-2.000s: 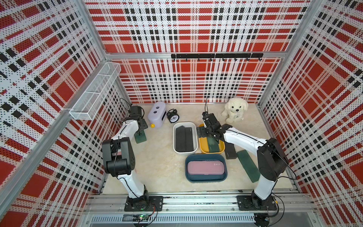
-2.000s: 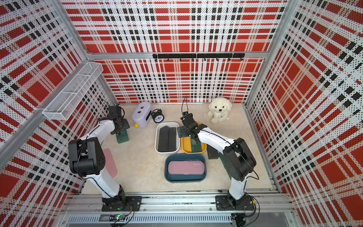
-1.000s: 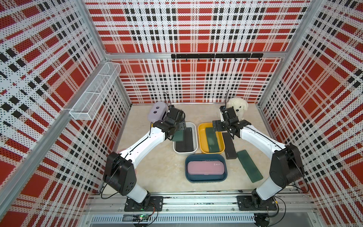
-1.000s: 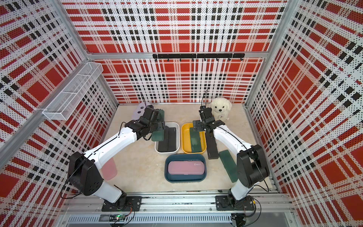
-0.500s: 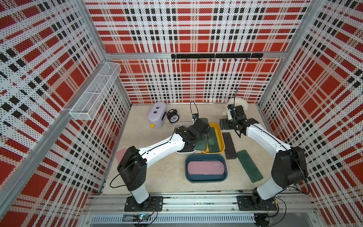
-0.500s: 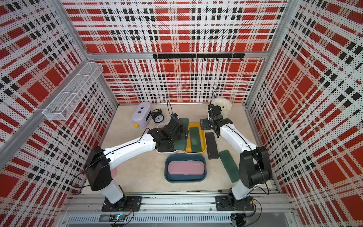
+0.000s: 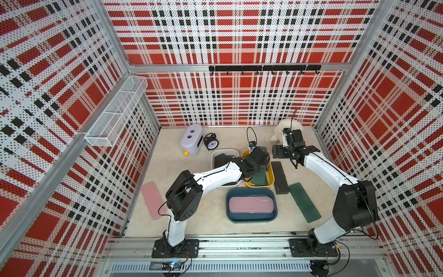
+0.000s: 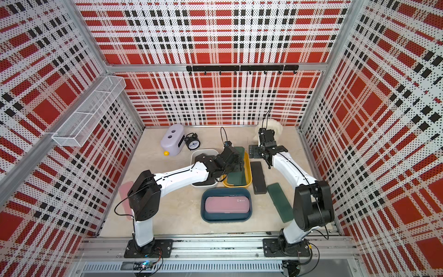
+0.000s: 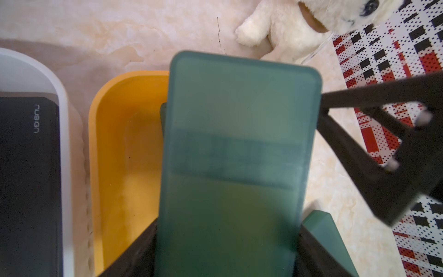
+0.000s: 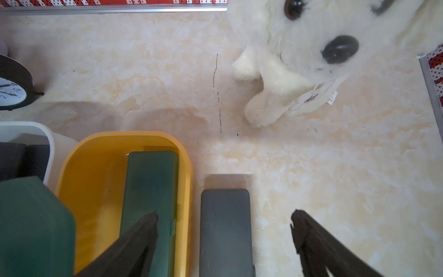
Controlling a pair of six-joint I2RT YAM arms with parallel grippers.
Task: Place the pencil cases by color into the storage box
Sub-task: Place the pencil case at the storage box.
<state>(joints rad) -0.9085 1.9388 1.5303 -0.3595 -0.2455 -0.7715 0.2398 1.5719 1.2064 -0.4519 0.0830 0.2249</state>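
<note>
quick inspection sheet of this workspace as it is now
surface: beige marbled tabletop, nothing spilled
job's things: held green pencil case over yellow bin, second green case inside; two black cases in white bin; pink case in blue bin; loose black case, loose green case, loose pink case
clutter: lilac box, alarm clock, plush dog
grippers: left gripper jaws shut on held green pencil case; right gripper jaws open, empty
cables: cable loop at each wrist
surroundings: plaid walls, wire basket, hook rail
</note>
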